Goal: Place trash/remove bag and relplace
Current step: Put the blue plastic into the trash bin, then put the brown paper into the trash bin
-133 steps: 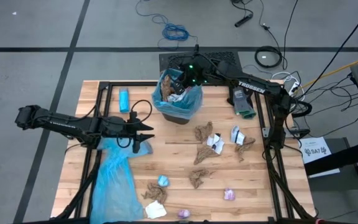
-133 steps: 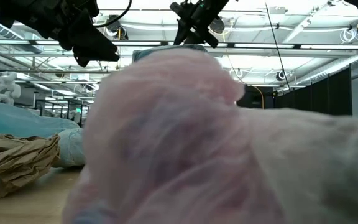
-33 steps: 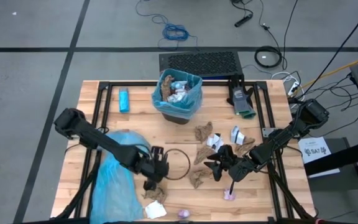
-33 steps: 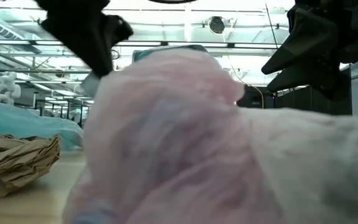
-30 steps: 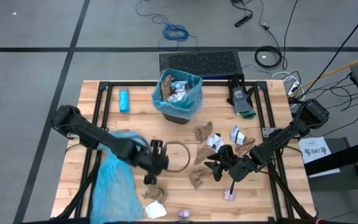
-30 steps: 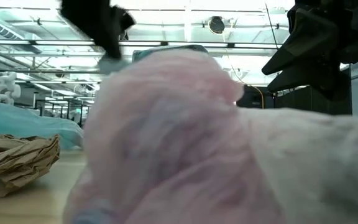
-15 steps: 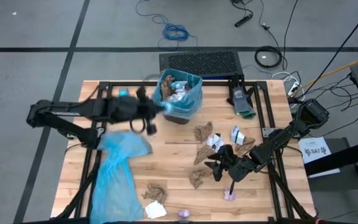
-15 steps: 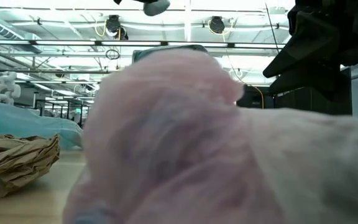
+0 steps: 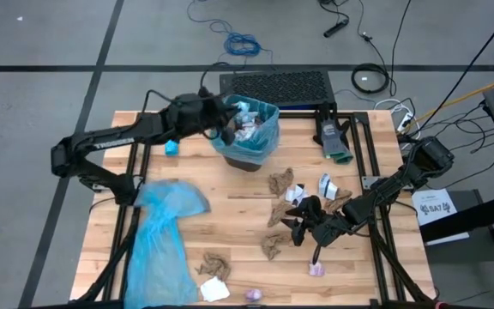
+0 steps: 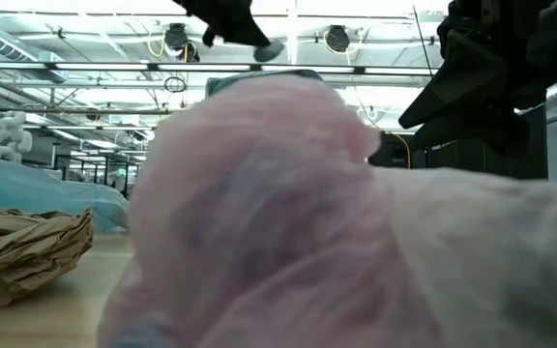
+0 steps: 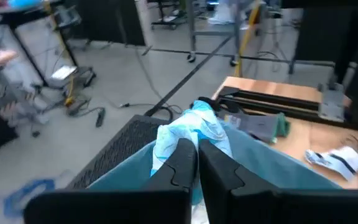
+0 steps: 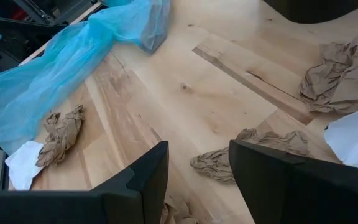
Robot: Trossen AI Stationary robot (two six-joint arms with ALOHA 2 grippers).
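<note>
High view, wooden table (image 9: 247, 219), grey floor (image 9: 41, 51), cables (image 9: 243, 41)

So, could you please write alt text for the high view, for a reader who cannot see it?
The left gripper hangs over the rim of a blue-lined bin holding trash, at the wooden table's far edge. The right gripper, open, hovers above brown paper wads. A loose blue bag lies nearby.

The wooden table (image 9: 247, 215) carries a lined bin (image 9: 245, 137) at its far edge, a loose blue bag (image 9: 161, 236) on the left, and scattered trash (image 9: 286, 193) (brown wads, white bits, pink wrappers) across the middle and near edge.
</note>
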